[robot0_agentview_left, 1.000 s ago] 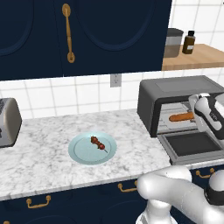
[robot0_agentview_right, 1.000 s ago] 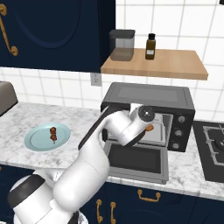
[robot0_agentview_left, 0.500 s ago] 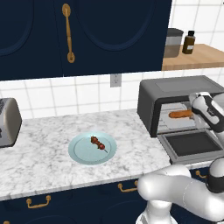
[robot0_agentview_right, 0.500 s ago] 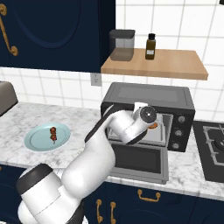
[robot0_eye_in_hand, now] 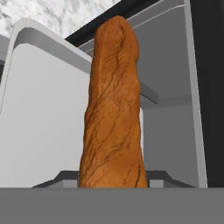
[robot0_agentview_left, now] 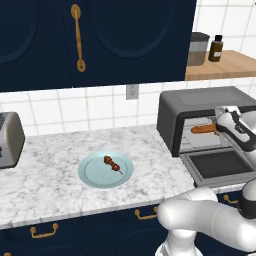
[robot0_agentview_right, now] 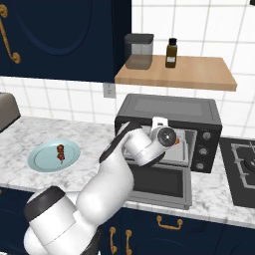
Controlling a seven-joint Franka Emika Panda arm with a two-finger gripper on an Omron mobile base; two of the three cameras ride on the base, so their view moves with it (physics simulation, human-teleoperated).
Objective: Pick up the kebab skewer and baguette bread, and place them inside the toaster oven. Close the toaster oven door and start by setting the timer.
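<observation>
Counter [robot0_agentview_left: 50, 185]: grey-white marble, runs L to R under dark blue cabinets [robot0_agentview_left: 100, 40]. Oven [robot0_agentview_left: 200, 107] sits at R end of counter, dark grey box, cavity open to front. Door [robot0_agentview_left: 220, 165] dropped flat, glass panel facing up, ending just short of counter edge. In R base view the knobs [robot0_agentview_right: 203, 149] are on oven's R side, stove [robot0_agentview_right: 241, 172] just beside it. Wood shelf [robot0_agentview_right: 177, 72] above oven w/ a grey canister [robot0_agentview_right: 138, 50] and a brown bottle [robot0_agentview_right: 171, 52]. Silver toaster [robot0_agentview_left: 10, 140] at far L of counter, well apart from oven.

My arm reaches in at oven mouth, over the open door. Gripper [robot0_agentview_left: 219, 128] is at the R end of the baguette [robot0_agentview_left: 202, 129], which lies level inside the cavity, pointing L. In hand view baguette [robot0_eye_in_hand: 113, 109] runs straight away from me from between my fingers into the light grey oven interior. I'm grasping baguette, jaws about half wide around its end; fingertips themselves are hidden.

Plate [robot0_agentview_left: 95, 175]: pale blue, mid counter, well L of oven. Skewer [robot0_agentview_left: 111, 163] on plate, small, red-brown chunks, lying diagonal, near plate's centre.
</observation>
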